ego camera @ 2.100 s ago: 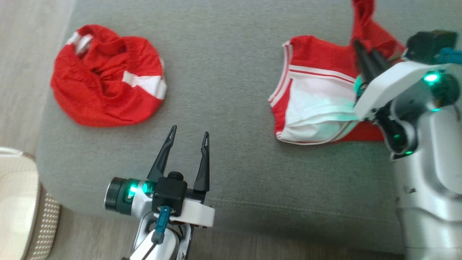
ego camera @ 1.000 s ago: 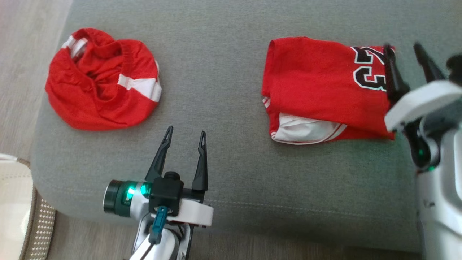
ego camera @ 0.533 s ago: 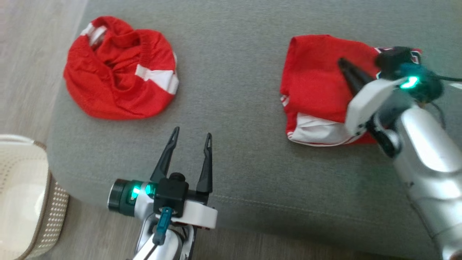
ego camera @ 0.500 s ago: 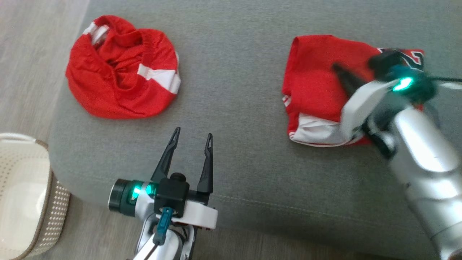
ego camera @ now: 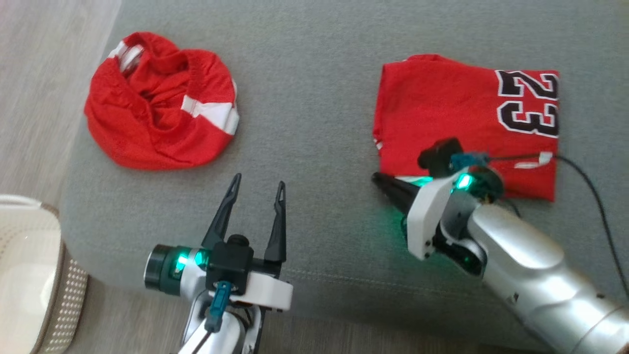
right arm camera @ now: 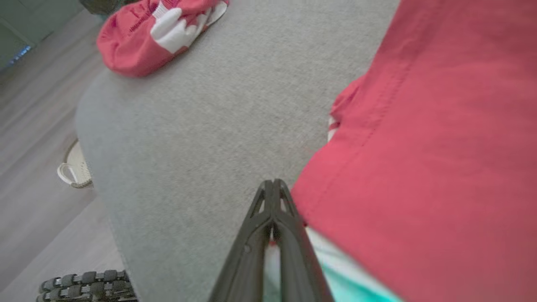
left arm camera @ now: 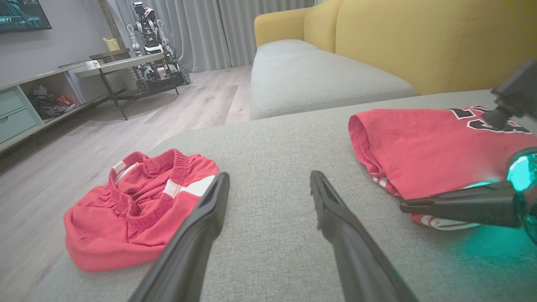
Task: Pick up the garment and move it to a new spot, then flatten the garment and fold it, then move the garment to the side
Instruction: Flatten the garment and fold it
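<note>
The folded red jersey (ego camera: 442, 113), numbered "23" in black, lay toward the right edge of the grey cushion (ego camera: 314, 98). The right gripper (ego camera: 378, 179) sat closed at its near-left corner, and the left gripper (ego camera: 258, 184) was spread wide.

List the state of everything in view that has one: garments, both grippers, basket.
jersey: folded, flat on the grey cushion, number 23 up.
shorts: crumpled heap, unfolded, on the cushion's left side.
left gripper: open, empty, over the cushion.
right gripper: shut, tips at the jersey's near left corner; can't tell if cloth is pinched.
basket: upright on the floor, contents not visible.
</note>
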